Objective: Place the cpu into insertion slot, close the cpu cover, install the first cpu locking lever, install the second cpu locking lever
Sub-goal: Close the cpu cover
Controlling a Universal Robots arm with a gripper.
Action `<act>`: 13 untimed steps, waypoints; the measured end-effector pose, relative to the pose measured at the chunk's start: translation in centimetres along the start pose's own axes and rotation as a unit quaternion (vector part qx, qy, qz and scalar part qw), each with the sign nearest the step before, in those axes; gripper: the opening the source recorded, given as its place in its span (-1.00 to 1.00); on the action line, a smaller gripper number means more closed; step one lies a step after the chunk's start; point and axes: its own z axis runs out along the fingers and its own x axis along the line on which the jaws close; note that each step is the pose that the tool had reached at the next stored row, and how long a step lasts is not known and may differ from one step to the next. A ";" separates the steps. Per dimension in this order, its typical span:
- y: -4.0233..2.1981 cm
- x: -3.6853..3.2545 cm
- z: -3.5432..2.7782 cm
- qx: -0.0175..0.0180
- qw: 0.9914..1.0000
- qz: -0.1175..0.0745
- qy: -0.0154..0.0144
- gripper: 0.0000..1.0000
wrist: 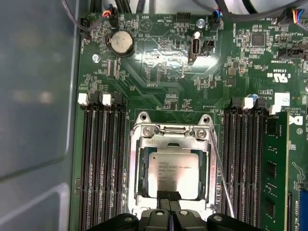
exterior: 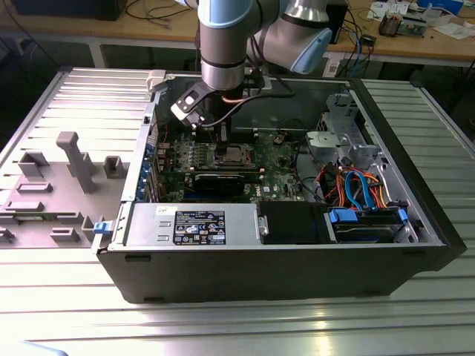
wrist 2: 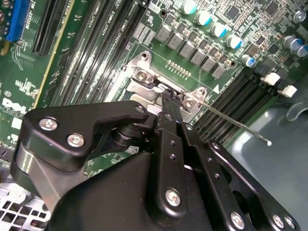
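Two steps look done: cpu (wrist: 173,175) in insertion slot (wrist: 143,174), cpu cover (wrist: 173,143) down beneath clenched fingers (wrist: 162,196); a lever (wrist: 222,178) stands free.

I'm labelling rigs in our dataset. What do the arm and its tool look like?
The arm is built of round silver-grey tubes with pale blue joint caps. An orange-brown cable loops at its wrist, beside a white-and-black block. The tool is matte black, made of flat linked bars fastened with silver screws.
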 end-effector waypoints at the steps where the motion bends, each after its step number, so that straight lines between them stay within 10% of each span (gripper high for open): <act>1: -0.02 -0.01 0.17 0.001 1.000 0.000 0.000 -0.79; 13: 0.04 0.00 -0.13 0.001 1.000 0.000 0.000 -0.79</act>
